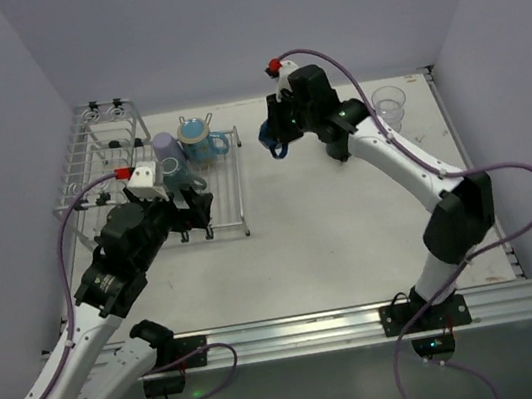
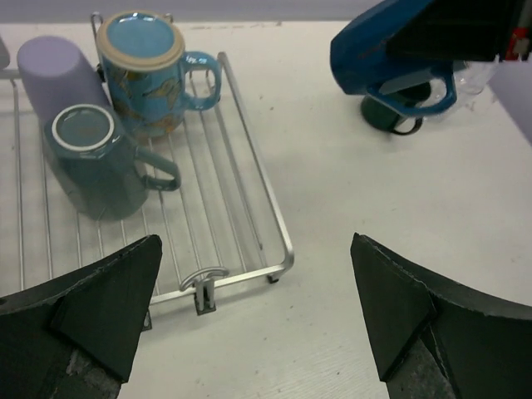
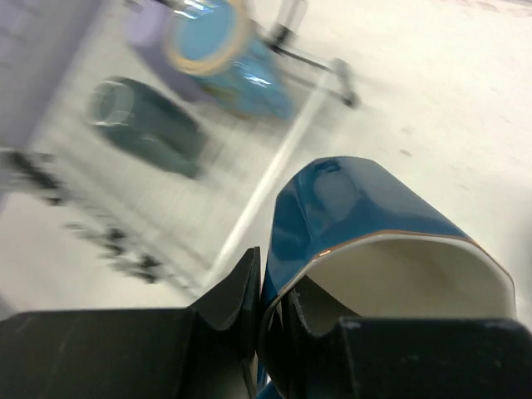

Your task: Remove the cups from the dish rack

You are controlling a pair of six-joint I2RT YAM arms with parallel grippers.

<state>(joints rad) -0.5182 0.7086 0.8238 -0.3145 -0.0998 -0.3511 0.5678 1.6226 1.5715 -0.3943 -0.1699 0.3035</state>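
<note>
So the left gripper [image 2: 255, 241] has its two black fingers [image 2: 108, 291] spread wide at the bottom, nothing between them. On the dish rack [image 2: 216, 191] there are three cups upside down: a lavender cup [image 2: 51, 71], a light blue mug [image 2: 145, 66] (cream rim on its base) and a dark teal mug [image 2: 96, 162]. Top right, the right gripper [image 2: 449, 41] holds a blue mug [image 2: 382, 58] above another dark teal cup [image 2: 391, 116] on the table [image 2: 374, 208].

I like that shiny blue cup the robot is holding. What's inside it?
The blue cup shows a cream inside wall with nothing on it. Its bottom is hidden behind the black jaws gripping the rim, so that part cannot be seen.
</note>
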